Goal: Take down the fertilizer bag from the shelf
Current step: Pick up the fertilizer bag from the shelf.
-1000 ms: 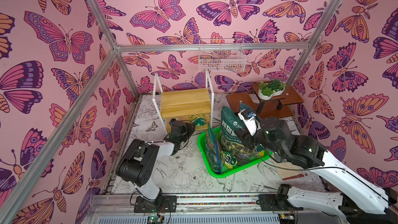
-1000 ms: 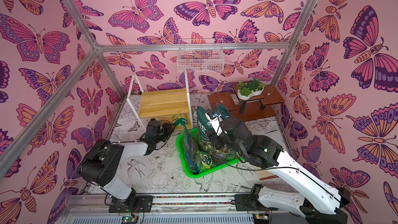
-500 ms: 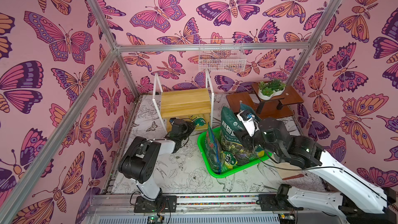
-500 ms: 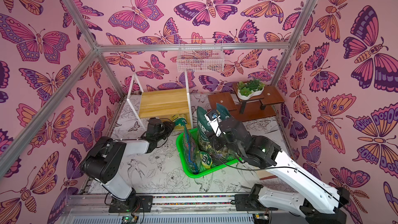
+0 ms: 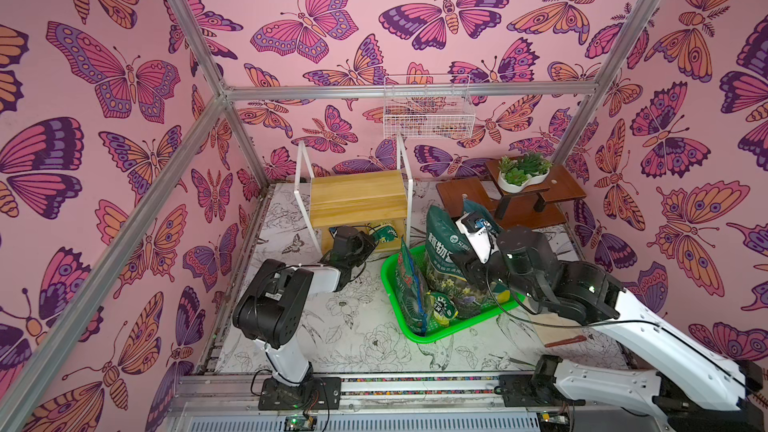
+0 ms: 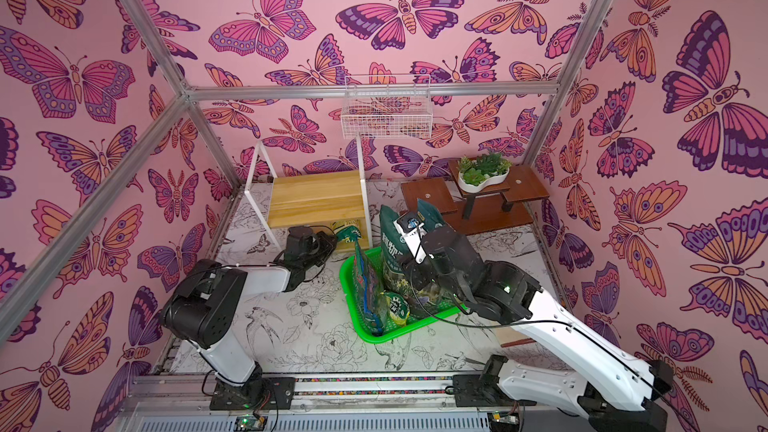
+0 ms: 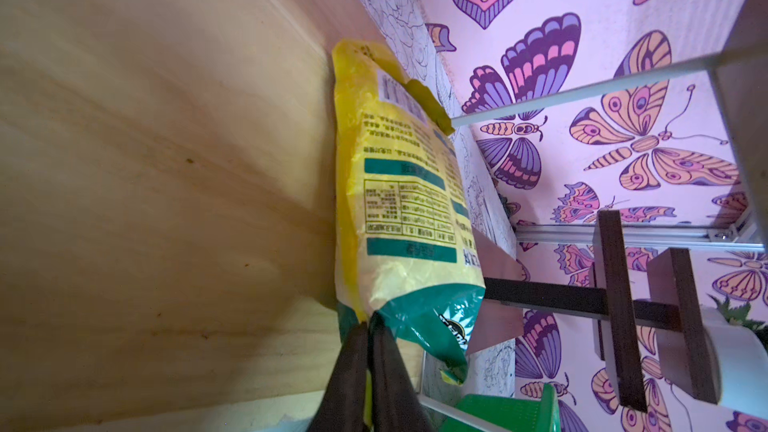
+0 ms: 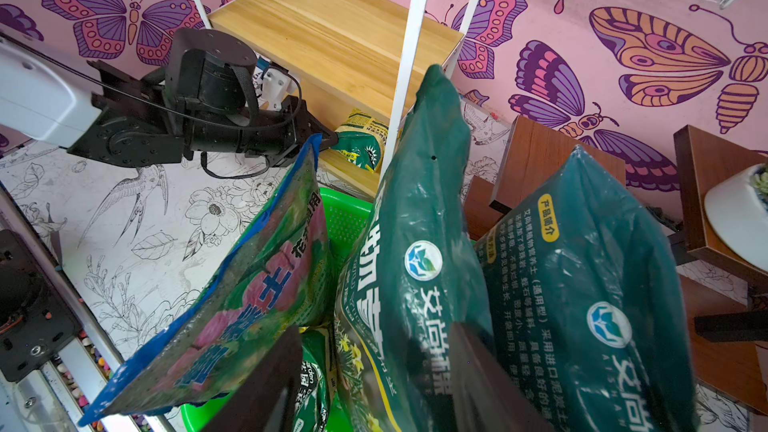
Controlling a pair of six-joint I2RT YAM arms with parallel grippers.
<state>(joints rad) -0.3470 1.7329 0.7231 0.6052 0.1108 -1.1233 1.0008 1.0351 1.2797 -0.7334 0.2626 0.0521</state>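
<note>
We count one two-tier light wood shelf with a white metal frame [image 5: 357,197]. One yellow-and-green plastic fertilizer bag [image 7: 399,209] sits on its lower tier. Left gripper [image 7: 368,324] jaws are closed, pinching that bag's green corner. One green plastic mesh tray [image 5: 432,336] holds four bags: two dark green, one floral, one small pouch. Right gripper [image 8: 374,332] fingers straddle one dark green bag [image 8: 415,222]; squeezing or not, we cannot tell.

The fertilizer bag [image 7: 399,201] is yellow with teal bands. My fingers [image 7: 347,380] seem black; the shelf [image 7: 166,160] is pale yellow wood.
</note>
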